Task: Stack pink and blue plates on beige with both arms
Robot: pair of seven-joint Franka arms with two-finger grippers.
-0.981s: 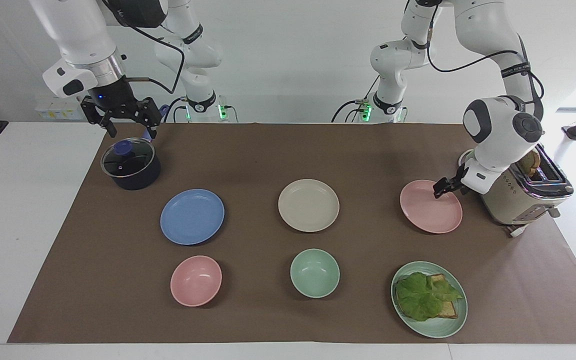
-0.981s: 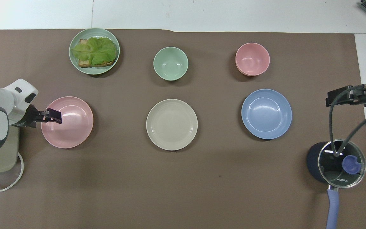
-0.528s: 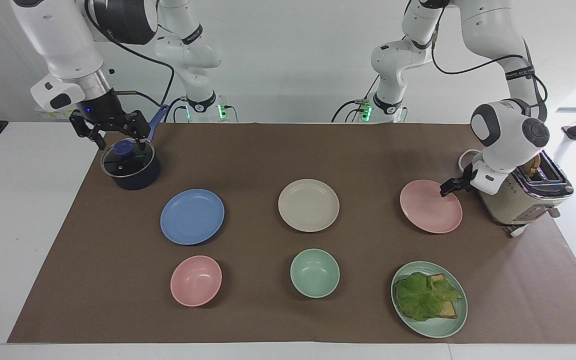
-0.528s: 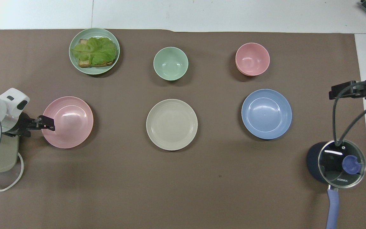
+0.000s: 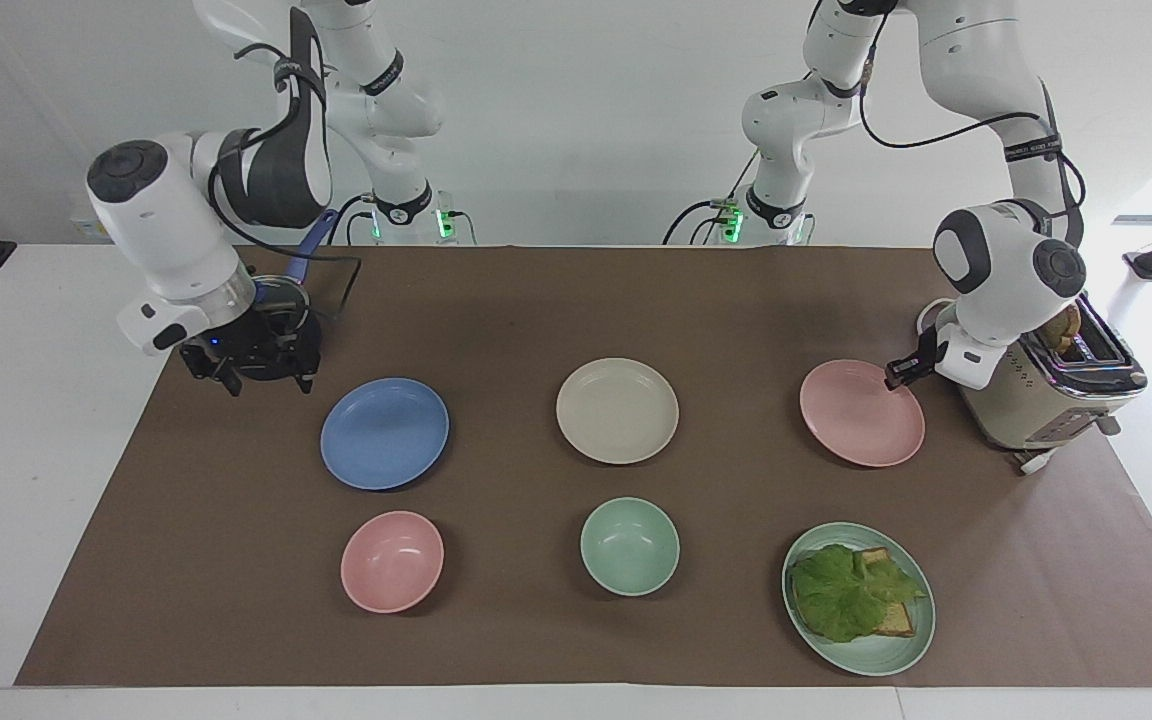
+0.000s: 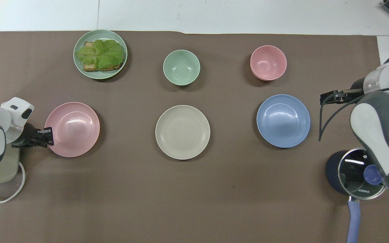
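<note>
The left gripper (image 5: 898,376) is clamping the pink plate (image 5: 858,415) at its two o'clock rim; the right gripper (image 5: 258,375), fingers apart, is hanging over the mat (image 5: 536,300) at ten o'clock of the blue plate (image 5: 384,433).

We see a white bench (image 5: 6,420) covered almost end to end by a brown mat (image 5: 576,300). A plain white wall (image 5: 576,120) rises along the robots' edge of it. Light falls evenly and soft, with a brighter patch at the left arm's end of the bench.
</note>
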